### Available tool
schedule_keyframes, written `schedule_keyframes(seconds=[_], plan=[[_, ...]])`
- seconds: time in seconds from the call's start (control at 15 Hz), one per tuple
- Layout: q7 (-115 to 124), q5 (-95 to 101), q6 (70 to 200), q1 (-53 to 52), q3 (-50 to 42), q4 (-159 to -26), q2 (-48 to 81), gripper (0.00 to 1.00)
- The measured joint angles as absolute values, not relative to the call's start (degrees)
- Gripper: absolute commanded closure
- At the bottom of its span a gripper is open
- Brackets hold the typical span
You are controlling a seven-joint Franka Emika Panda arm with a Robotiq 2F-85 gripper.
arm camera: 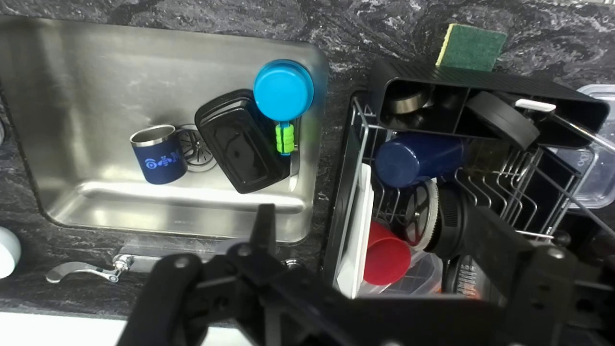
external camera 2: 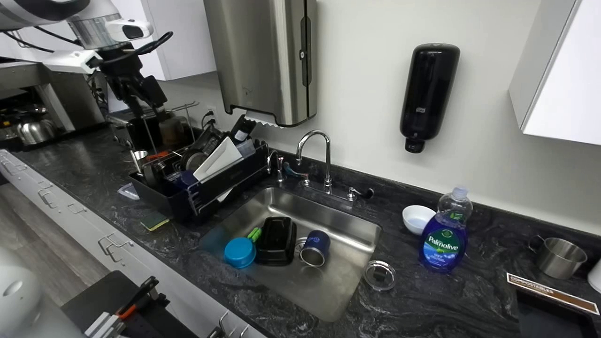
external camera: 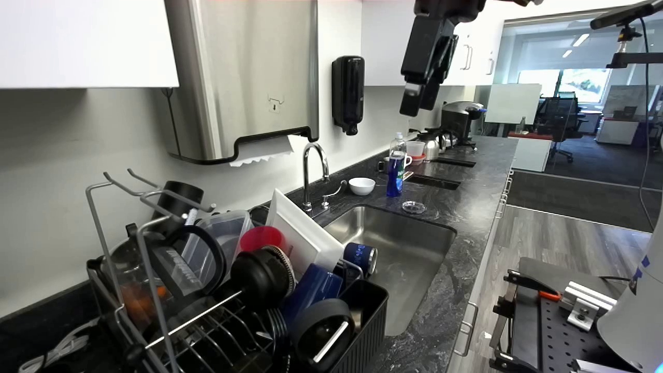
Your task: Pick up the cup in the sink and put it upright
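The cup is a dark blue mug with a steel rim. It lies on its side in the steel sink near the drain, in both exterior views [external camera: 358, 257] [external camera 2: 317, 241] and in the wrist view [arm camera: 161, 158]. The sink [external camera 2: 324, 291] also shows in the wrist view [arm camera: 96, 96]. My gripper [arm camera: 372, 216] is open and empty, its fingers spread wide. It hangs high above the counter, over the dish rack beside the sink, apart from the cup. It also shows in both exterior views [external camera: 417, 101] [external camera 2: 152, 109].
A black food container [arm camera: 242, 144] and a blue measuring cup [arm camera: 283, 90] lie in the sink beside the cup. A full dish rack [external camera 2: 220, 197] stands alongside. A faucet [external camera 2: 327, 159], a soap bottle [external camera 2: 443, 241], a white bowl [external camera 2: 417, 218] and a clear lid [external camera 2: 380, 275] surround the sink.
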State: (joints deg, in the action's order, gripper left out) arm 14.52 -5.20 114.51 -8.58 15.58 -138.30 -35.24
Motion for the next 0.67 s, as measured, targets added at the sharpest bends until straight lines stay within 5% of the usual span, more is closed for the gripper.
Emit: schedule_keyframes(seconds=[0.67], plan=[[7.66,-5.09,125.27,-7.83,7.80,-142.93,-26.05,0.00]])
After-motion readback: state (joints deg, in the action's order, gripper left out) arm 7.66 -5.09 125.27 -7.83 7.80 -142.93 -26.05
